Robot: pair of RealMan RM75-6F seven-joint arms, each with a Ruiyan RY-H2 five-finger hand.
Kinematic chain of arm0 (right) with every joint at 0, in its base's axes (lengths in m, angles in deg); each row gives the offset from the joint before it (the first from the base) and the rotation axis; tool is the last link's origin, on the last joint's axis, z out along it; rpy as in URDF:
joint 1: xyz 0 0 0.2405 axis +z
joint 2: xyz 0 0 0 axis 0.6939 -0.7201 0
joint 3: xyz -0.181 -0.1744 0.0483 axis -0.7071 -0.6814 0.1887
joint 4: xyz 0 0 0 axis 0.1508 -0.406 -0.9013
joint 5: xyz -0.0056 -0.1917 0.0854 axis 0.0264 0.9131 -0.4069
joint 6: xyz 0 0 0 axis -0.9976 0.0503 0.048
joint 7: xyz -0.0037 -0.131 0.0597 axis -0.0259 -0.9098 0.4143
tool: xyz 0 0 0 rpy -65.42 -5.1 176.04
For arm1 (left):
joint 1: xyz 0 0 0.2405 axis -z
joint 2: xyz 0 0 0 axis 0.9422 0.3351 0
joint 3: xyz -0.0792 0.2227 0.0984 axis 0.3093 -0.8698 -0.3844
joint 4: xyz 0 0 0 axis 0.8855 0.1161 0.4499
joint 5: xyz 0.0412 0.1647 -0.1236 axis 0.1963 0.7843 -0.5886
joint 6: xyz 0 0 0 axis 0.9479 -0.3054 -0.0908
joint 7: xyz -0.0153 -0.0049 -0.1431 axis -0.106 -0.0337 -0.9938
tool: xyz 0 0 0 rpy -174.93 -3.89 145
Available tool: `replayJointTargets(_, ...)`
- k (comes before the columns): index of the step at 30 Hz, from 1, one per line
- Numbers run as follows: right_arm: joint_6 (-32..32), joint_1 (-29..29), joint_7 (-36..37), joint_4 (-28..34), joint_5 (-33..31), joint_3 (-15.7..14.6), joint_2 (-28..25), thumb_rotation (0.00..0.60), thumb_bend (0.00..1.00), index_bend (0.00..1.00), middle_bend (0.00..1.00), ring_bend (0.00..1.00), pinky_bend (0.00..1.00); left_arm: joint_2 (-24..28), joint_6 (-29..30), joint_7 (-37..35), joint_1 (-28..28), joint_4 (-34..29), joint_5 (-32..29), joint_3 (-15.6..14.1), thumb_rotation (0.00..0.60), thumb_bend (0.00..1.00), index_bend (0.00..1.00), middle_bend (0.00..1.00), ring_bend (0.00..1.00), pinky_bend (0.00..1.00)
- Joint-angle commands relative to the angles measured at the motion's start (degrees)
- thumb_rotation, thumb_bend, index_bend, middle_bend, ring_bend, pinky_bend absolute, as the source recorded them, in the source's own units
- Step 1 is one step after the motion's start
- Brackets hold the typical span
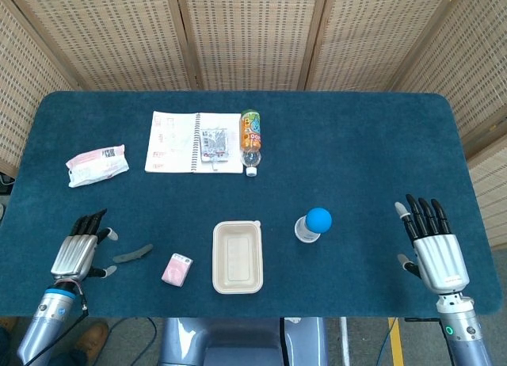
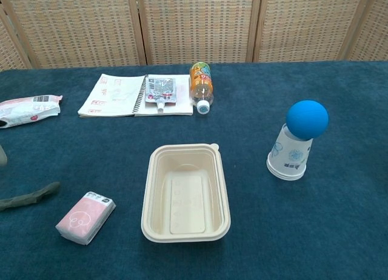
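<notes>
The left hand [image 1: 79, 253] is hovering with fingers spread and empty just left of the grey-green strip [image 1: 132, 254], lying lengthwise left-to-right beside its fingertips, while the equally empty, splayed right hand [image 1: 432, 249] is sitting well apart.

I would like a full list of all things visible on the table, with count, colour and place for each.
notebook: 1, white, open, far left-centre
sachet: 1, silver, on the notebook's right page
bottle: 1, orange, lying beside the notebook
white packet: 1, white and pink, far left
dark strip: 1, grey-green, near left, beside the left hand
pink pack: 1, pink, near left of the container
container: 1, cream, empty, near centre
paper cup: 1, white, upside down, right of centre
ball: 1, blue, on top of the paper cup
table: 1, dark blue cloth
left hand: 1, silver, holds nothing, near left
right hand: 1, silver, holds nothing, near right
</notes>
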Motion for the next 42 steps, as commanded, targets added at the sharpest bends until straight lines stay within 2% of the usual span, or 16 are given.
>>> replayJointTargets(1,-0.2,0.0,0.1,0.0,0.1,0.1,0.1,0.6,0.0,0.0,0.0,0.0,0.0,-2.9,-1.9,1.5,1.0,2.5,-2.3,0.6,0.6,0.24,0.48,0.0,0.0,0.0)
replayJointTargets(12,-0.4,-0.2,1.8,-0.6,0.4,0.7,0.2,0.6,0.0,0.0,0.0,0.0,0.0,-9.3,-2.3,3.3,1.0,7.4,-4.5,2.0,0.6,0.28,0.51,0.0,0.0,0.0)
replayJointTargets(42,-1.7,-0.3,3.1,-0.9,0.9,1.2,0.2,0.6,0.0,0.0,0.0,0.0,0.0,-11.2,-3.0,5.8,0.3,9.7,-6.1,2.7,0.6,0.28,0.55,0.0,0.0,0.0)
